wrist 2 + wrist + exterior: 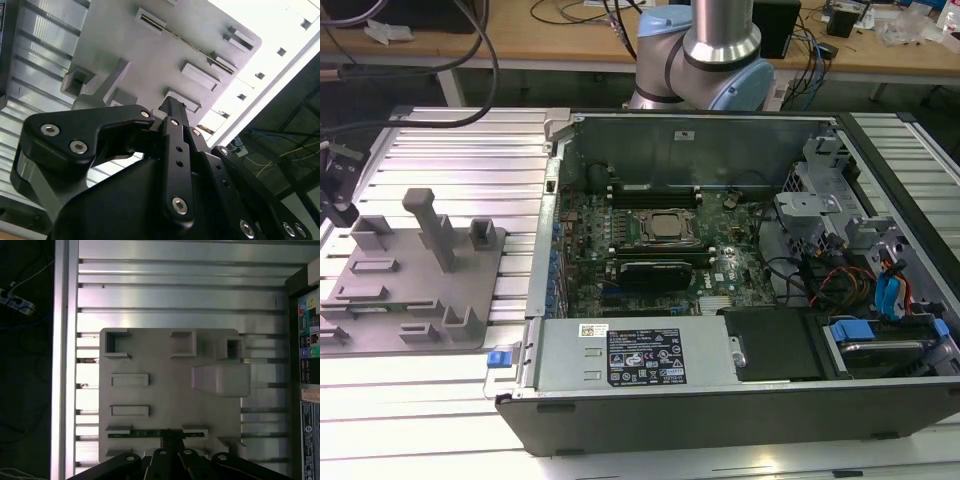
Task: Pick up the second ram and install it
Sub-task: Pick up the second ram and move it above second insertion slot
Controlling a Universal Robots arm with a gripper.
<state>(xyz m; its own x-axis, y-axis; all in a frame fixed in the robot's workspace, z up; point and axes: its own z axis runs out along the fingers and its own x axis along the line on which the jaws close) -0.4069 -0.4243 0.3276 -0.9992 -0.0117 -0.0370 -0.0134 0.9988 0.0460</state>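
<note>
Gripper [172,440] above second ram [142,433] in holder plate [420,285], exterior view's left; holding nothing, whether open or shut unclear. I'd stay centred, square.

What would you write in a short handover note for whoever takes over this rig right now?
Gripper: over the grey holder plate, lined up with the middle of the second ram in the first wrist view; no contact, gripping nothing, whether open or shut unclear.
Second ram: on edge between two supports of the plate, which sits at the exterior view's left of the open computer case.
Done: gripper positioned above the ram.
Left: ram not yet lifted or installed in the case.
</note>
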